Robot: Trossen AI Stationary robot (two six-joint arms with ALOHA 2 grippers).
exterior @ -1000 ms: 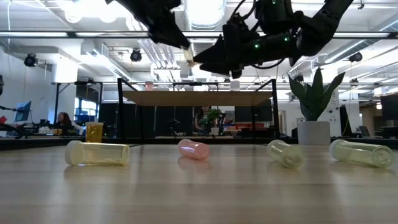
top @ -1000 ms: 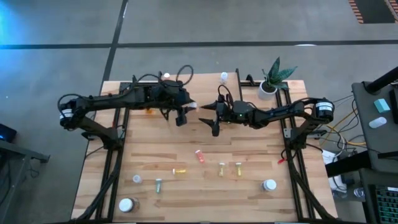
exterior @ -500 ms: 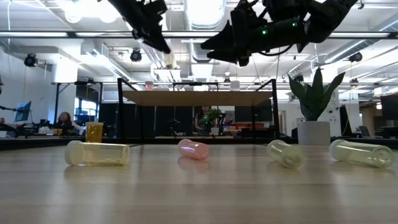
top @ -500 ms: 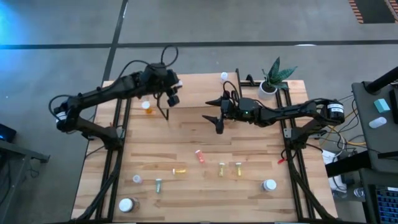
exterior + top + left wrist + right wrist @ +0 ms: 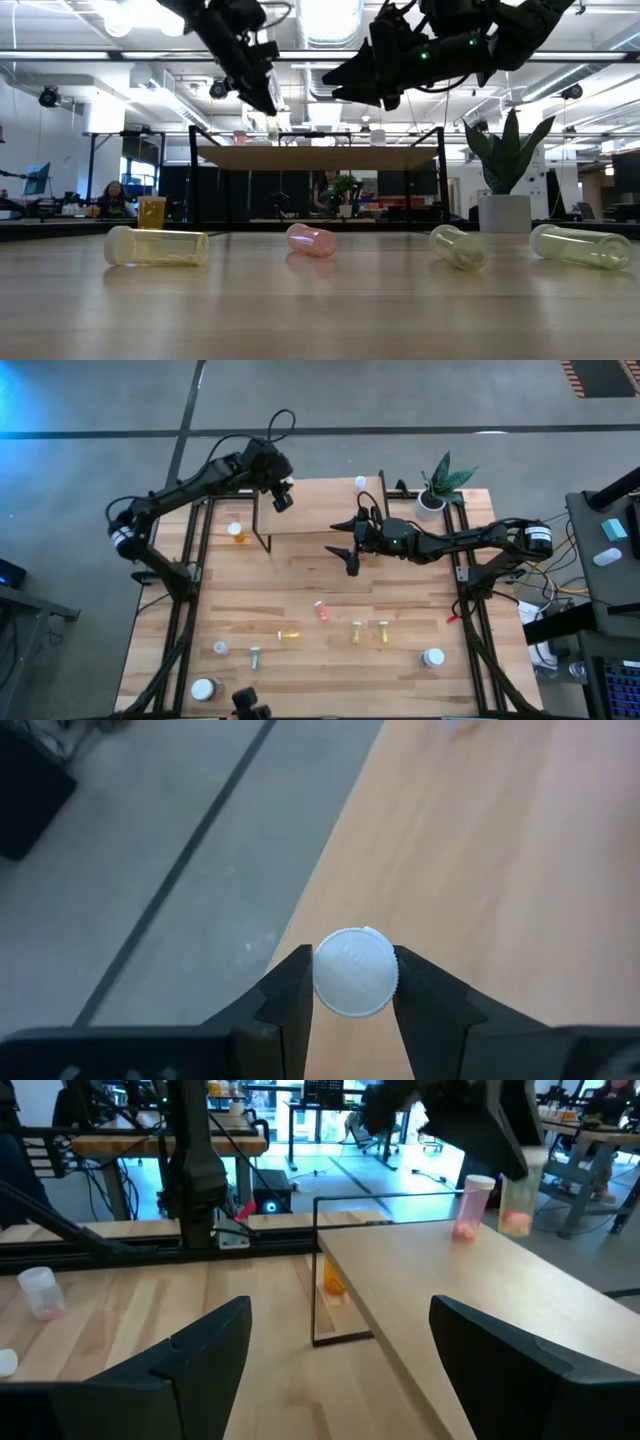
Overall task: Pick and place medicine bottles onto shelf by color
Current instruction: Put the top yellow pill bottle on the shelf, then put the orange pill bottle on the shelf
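Moving since 1.0 s ago: left gripper (image 5: 283,497) is swinging from mid-table to the shelf (image 5: 330,520) far-left corner | holding: white-capped bottle (image 5: 354,972), pinched at the cap, over that corner | right gripper (image 5: 345,550) is hovering spread wide, empty, at the shelf's near edge | task: placement pending; other bottles lying near the table's near edge.

Shelf (image 5: 320,520): we see the light-wood board on black legs, upper centre of the high view. White-capped bottle (image 5: 354,972) held upright above its corner. Small bottles (image 5: 321,610) lie scattered on their sides lower down; orange one (image 5: 235,531) stands beside the shelf.
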